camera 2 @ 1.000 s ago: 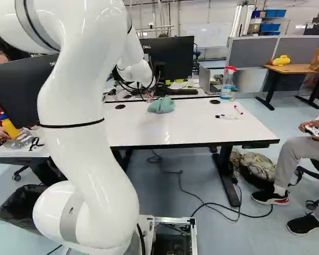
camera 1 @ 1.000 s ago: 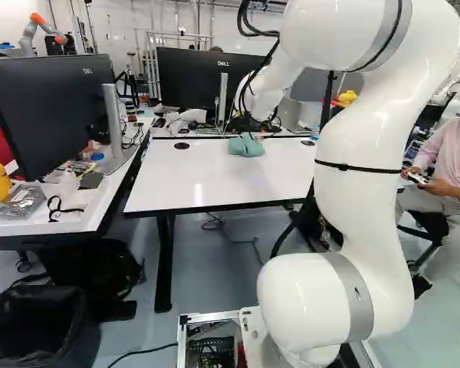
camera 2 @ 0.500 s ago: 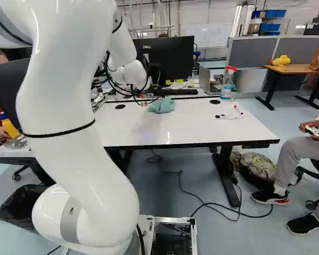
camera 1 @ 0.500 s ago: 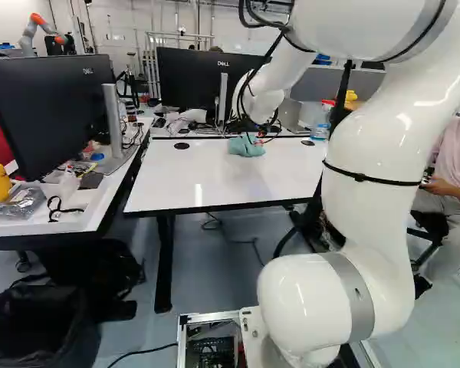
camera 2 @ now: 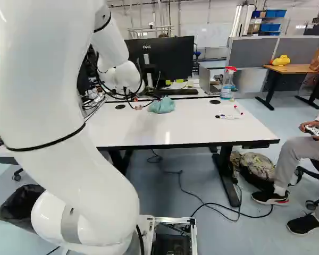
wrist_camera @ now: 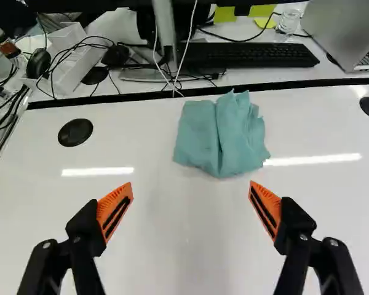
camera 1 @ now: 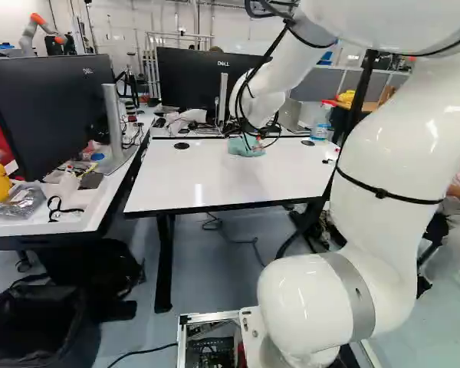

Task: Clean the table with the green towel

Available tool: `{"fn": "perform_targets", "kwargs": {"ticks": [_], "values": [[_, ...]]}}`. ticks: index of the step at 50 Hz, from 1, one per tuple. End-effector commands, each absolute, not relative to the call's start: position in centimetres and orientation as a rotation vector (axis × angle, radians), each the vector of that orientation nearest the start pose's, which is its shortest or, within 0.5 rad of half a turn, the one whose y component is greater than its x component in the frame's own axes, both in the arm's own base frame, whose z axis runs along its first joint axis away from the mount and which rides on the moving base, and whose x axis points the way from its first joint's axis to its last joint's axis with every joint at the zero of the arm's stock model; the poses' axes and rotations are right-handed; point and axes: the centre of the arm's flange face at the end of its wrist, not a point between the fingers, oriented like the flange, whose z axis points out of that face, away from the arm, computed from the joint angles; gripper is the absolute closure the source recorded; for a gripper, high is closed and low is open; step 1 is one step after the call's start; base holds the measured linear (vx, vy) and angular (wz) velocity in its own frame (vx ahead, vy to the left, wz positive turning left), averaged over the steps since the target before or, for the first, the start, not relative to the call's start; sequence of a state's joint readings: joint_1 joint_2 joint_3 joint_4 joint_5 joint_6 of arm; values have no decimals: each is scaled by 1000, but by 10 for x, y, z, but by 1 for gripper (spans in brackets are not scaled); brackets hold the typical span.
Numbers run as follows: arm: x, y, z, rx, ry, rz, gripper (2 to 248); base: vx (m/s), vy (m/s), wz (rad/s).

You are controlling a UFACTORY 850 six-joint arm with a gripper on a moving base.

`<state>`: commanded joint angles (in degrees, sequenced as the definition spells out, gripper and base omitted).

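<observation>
OK, green towel (wrist_camera: 221, 135) lay bunched on the worktop (camera 2: 202, 133), close up by its far edge, approx. midway betw. the far left & far right corners. I had the tool (wrist_camera: 191, 185) open, orange fingers (wrist_camera: 115, 206) spread wide w/ nothing gripped. From it, the towel lay ahead, toward the far edge, & a bit to the laptop (wrist_camera: 347, 31) side of the centreline. So next move, I reckoned: fwd w/ a slight shift right, then down. No clear long axis on the towel; its main fold ran roughly near-to-far, across the fingers' closing line, so a pinch there looked OK. Only one arm (camera 2: 48, 117), so no choice of hand.

Wrist view gave me finger spread & folds; neither base view showed the fingers well enough to judge. In the left base view the arm's cables (camera 1: 249, 100) crossed in front of the towel; the right base view showed most of it. That view also had the spray bottle (camera 2: 227, 84) near the far right corner & the markers (camera 2: 228, 116) in from the right edge, all outside the wrist view. Height above the worktop I couldn't tell. Risk, IMO: overshooting the far edge into the keyboard (wrist_camera: 252, 55), or pinching just a loose top fold. Wiping hadn't begun; grasp had to come 1st.
</observation>
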<state>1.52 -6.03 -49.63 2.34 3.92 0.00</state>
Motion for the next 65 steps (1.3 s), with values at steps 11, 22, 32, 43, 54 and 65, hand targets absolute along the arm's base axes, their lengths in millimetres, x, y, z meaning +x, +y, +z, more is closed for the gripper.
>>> {"fn": "perform_targets", "kwargs": {"ticks": [11, 22, 32, 43, 54, 65], "values": [[487, 22, 486, -2848, -5, -1247, 3, 0, 0, 0], [465, 30, 486, -2842, -33, -1242, 3, 0, 0, 0], [445, 36, 485, -2836, -54, -1239, 3, 0, 0, 0], [439, 38, 485, -2834, -63, -1238, 3, 0, 0, 0], [439, 38, 485, -2834, -63, -1239, 3, 0, 0, 0], [437, 37, 483, -2830, -61, -1249, 3, 0, 0, 0]]}}
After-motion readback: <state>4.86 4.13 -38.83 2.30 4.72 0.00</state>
